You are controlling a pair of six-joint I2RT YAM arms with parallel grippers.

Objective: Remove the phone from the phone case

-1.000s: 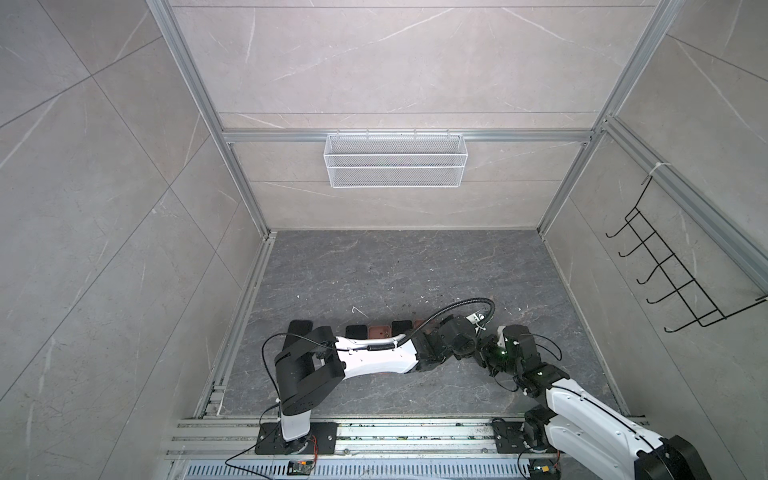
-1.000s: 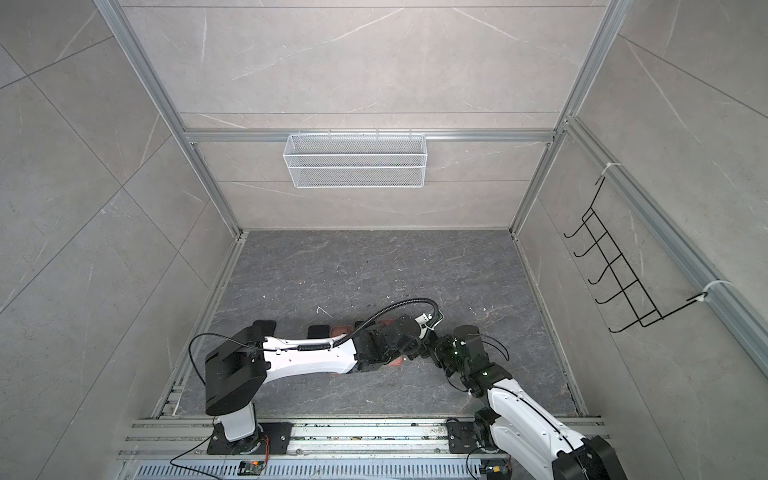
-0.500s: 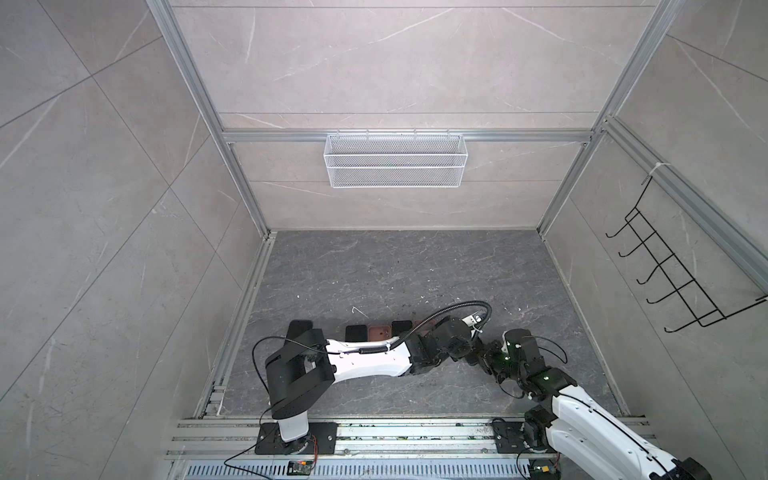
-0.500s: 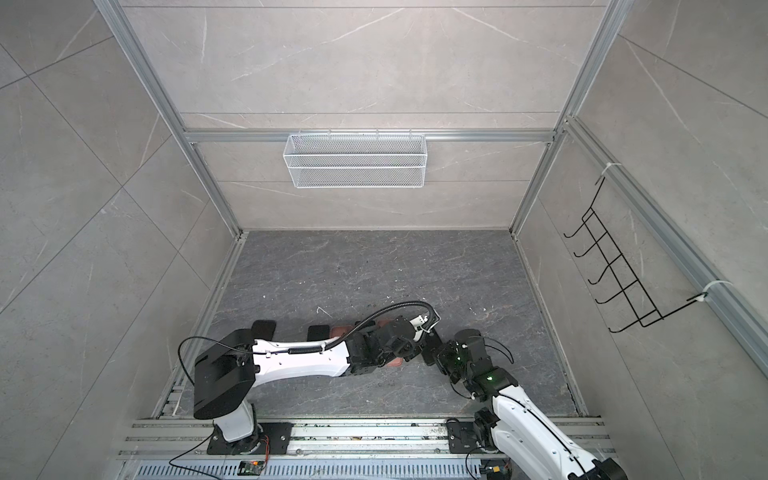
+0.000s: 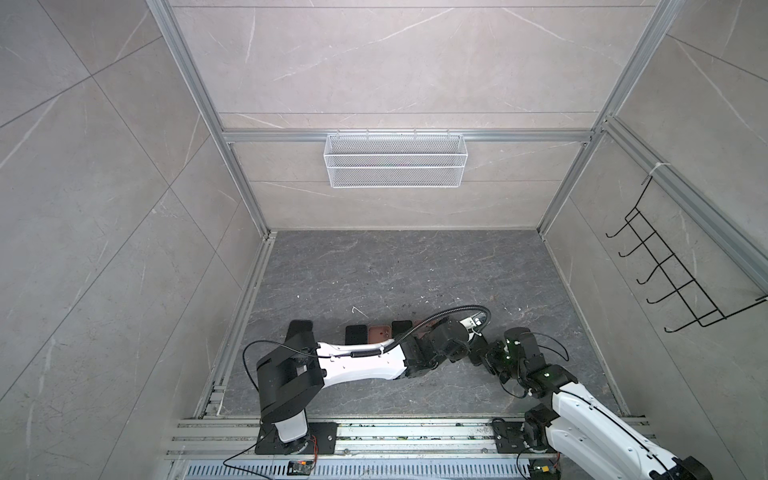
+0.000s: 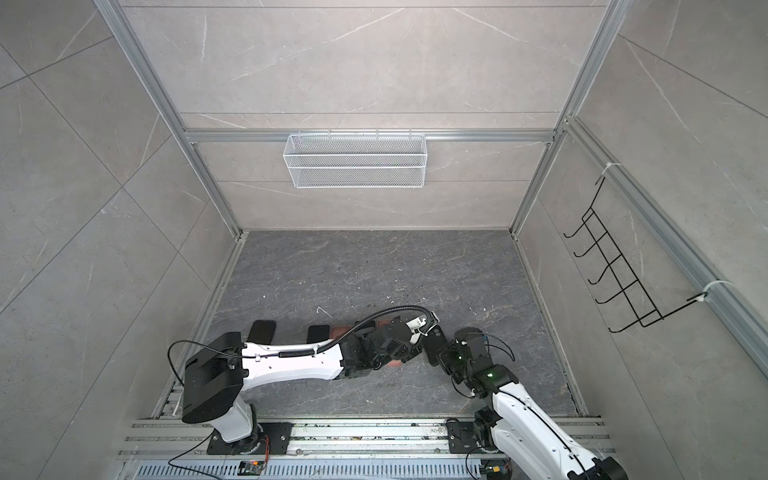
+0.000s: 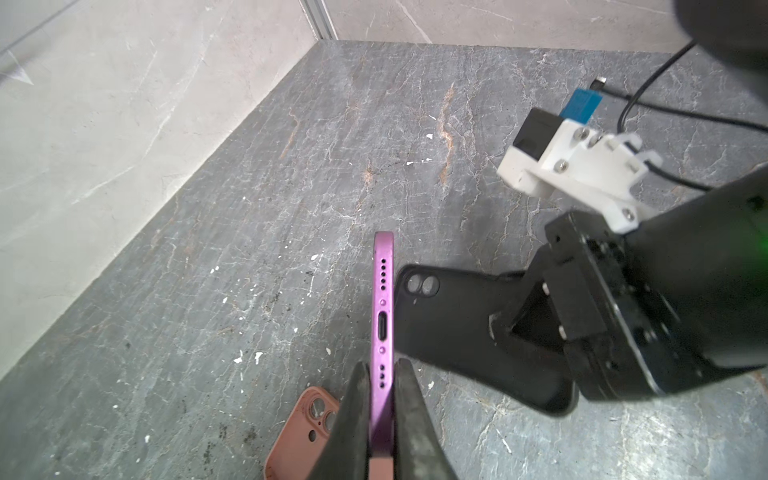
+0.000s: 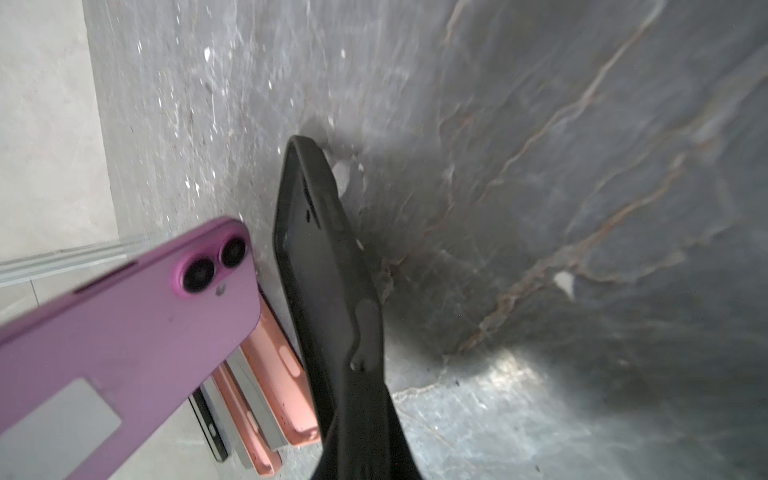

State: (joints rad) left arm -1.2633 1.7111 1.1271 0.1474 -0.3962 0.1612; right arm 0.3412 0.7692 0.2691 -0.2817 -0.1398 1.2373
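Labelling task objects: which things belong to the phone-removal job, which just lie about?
In play: purple phone in left gripper; black case in right gripper.
Idle: pink case, row of black items, wire basket, hook rack.

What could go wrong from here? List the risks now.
1. The left end effector pinches the purple phone near one end only; it could pivot or slip onto the stone floor.
2. The black phone case, held in the right end effector, sits close beside the phone; moving either arm carelessly could knock them together.
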